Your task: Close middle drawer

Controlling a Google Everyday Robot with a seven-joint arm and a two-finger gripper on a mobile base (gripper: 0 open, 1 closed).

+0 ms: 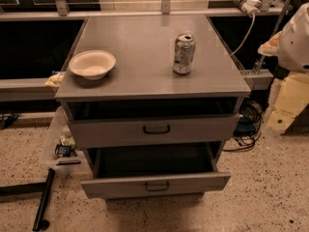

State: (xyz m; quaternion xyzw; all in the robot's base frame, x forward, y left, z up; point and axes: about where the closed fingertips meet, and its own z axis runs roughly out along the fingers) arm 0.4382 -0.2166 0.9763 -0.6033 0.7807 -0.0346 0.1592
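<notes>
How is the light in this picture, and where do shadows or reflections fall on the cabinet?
Camera view: dim, warm light; a soft sheen on the far part of the cabinet top; the can glints a little; the bowl casts a shadow toward the front edge; the open middle drawer is dark inside, its contents hidden; the gripper is in view at the right edge.

Surface: grey cabinet top (140, 37), flat and smooth
Left side: cream bowl (91, 64), upright, near the left front corner
Right of centre: dented drink can (184, 53), standing upright, well apart from the bowl
Gripper: pale gripper (285, 105) at the right edge, beside the cabinet, not touching its top
</notes>
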